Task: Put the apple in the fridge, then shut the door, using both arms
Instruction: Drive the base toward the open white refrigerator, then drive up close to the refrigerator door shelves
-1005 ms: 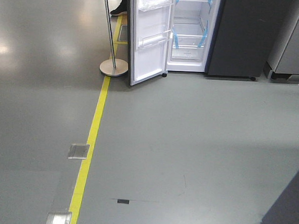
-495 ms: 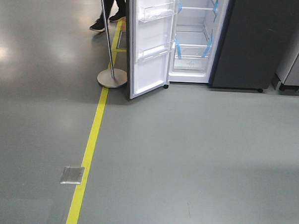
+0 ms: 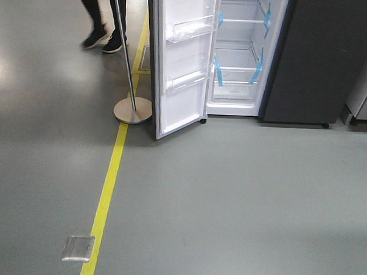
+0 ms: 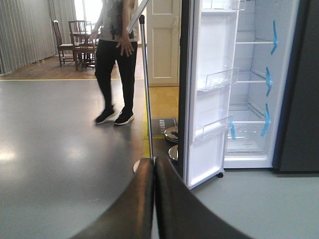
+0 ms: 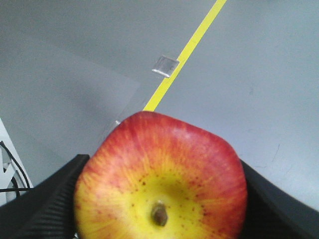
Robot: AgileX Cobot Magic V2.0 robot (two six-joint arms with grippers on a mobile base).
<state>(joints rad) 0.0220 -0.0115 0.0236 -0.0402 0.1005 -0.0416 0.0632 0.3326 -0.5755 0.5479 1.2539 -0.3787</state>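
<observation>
Apple: one, red and yellow
Fridge: one, standing open
Door: one, swung wide
Door bins: two clear ones in the front view
Blue tape strips: four in the front view
Person: one
Shoes: two, black
Pole stand: one, round base
Yellow floor line: one
Metal floor plate: one

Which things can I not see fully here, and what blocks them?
Front view: fridge top, cut off by upper edge.
Left wrist view: head of the person, cut off by upper edge; near floor hidden behind shut left tool.
Right wrist view: apple, lower part cut off by bottom edge.
</observation>
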